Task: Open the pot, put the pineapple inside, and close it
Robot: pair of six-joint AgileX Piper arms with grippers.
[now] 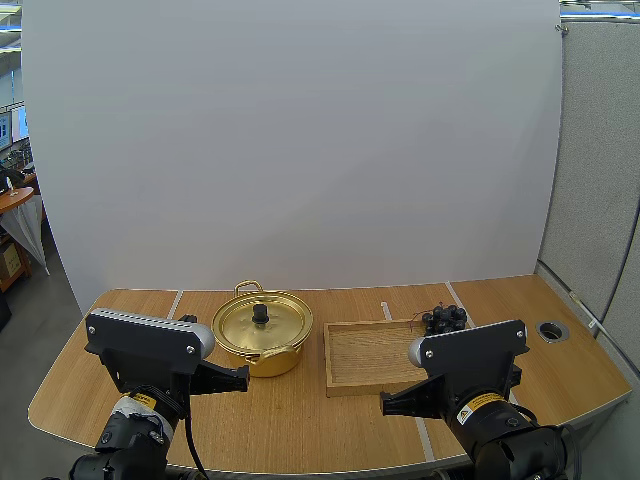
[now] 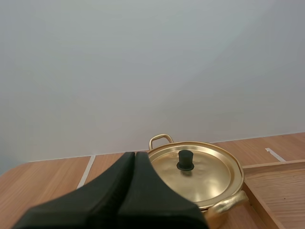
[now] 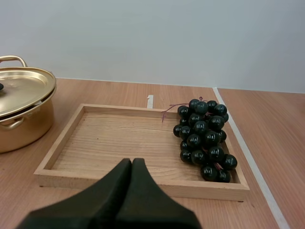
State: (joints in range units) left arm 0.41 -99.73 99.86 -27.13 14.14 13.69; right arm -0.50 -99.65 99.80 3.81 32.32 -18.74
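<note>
Pot (image 1: 270, 362) of gold-coloured polished metal, round and shallow, with two looped side handles, standing on pale wood-grain bench (image 1: 300, 425) crossed by thin white tape lines; closed by matching gold lid (image 1: 285, 322), gently domed, smooth and mirror-bright, seated level on the rim; small black mushroom-shaped knob (image 2: 185, 160) upright at the lid's centre; just to the right of the pot, apart by a narrow gap, rectangular light-wood tray (image 3: 119, 138) with low raised rim and straight visible grain; along its right side, reaching toward the far right corner, bunch of dark, near-black grapes (image 3: 204, 138), glossy round berries tightly clustered, thin reddish stem poking out toward the tray's back edge; left pincer (image 2: 135, 153), two matte black fingers pressed together into one dark wedge, gripping nothing; low above the bench at the pot's near side, tip aimed at the lid, knob beyond it and a little to the right; right pincer (image 3: 132, 161) likewise closed tight on nothing, fingers flush against each other; poised before the tray's near rim, roughly mid-length; grapes ahead and off to the right, clear of the tips; pot off to the left past the tray's edge.
</note>
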